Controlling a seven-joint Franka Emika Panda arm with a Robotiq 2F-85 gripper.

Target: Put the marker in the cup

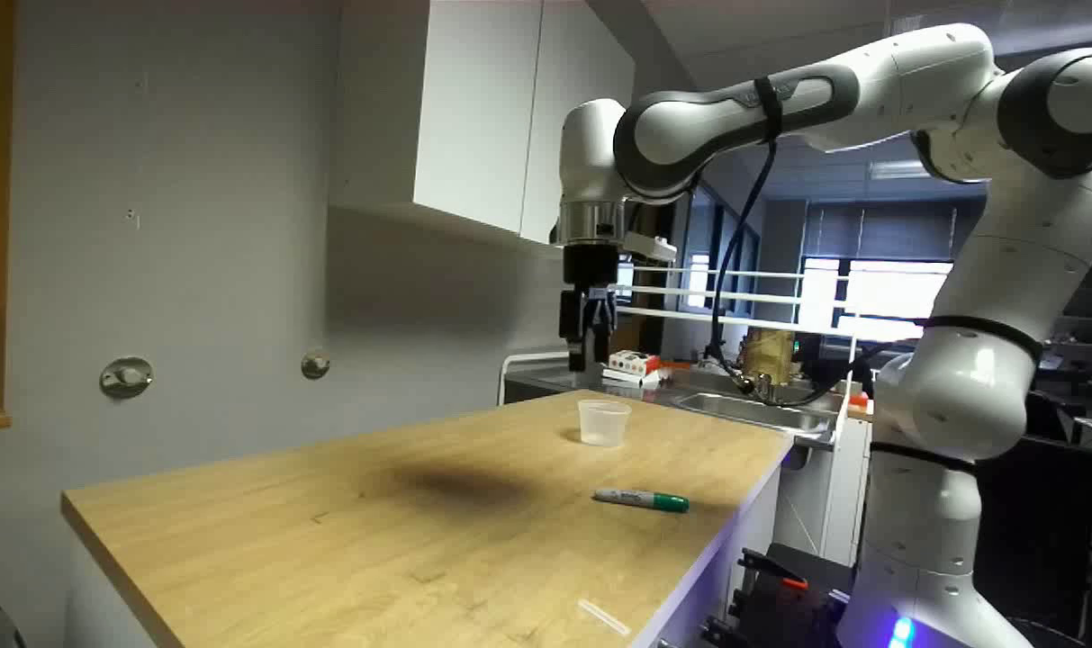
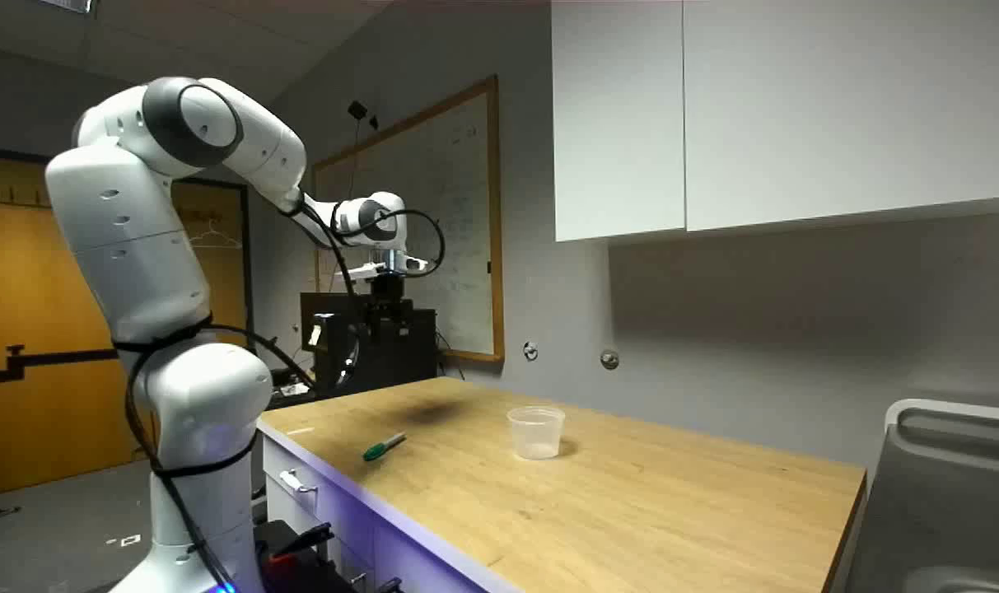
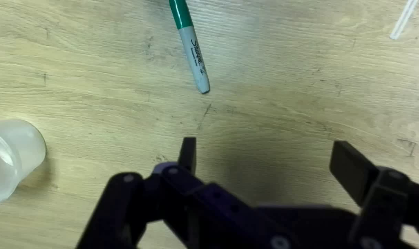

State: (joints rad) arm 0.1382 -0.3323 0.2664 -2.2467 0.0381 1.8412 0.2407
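1. High over the tabletop (image 3: 92,86), the gripper (image 3: 266,162) hangs with its fingers (image 3: 351,171) spread wide apart, and nothing between them but air!

2. Just ahead of the fingertips in the wrist view, our star: the marker (image 3: 190,46), lying on its side on that tabletop, pale barrel end toward the gripper, green cap cut off by the edge of that view. Both exterior views show it whole, touching nothing else there.

3. How will it handle? Light and stiff, I'd say, hard to crush, but smooth and rounded, so it may well roll or skid if one finger gets there first. The call: pinch squarely across the mid-barrel, over the printing. Only a small turn of the fingers looks needed to line up.

4. Off to one side, near the marker but apart from it, stands the cup (image 3: 28,148), upright, pale and translucent. Thin, light plastic by the look of it, so a careless bump could topple it; the marker would probably need tipping on end before the drop.

5. On the marker's other flank, a thin pale strip (image 3: 403,19) lies flat.

6. Way back, a sink (image 1: 748,410) and a wall cabinet (image 1: 478,108), well out of play.
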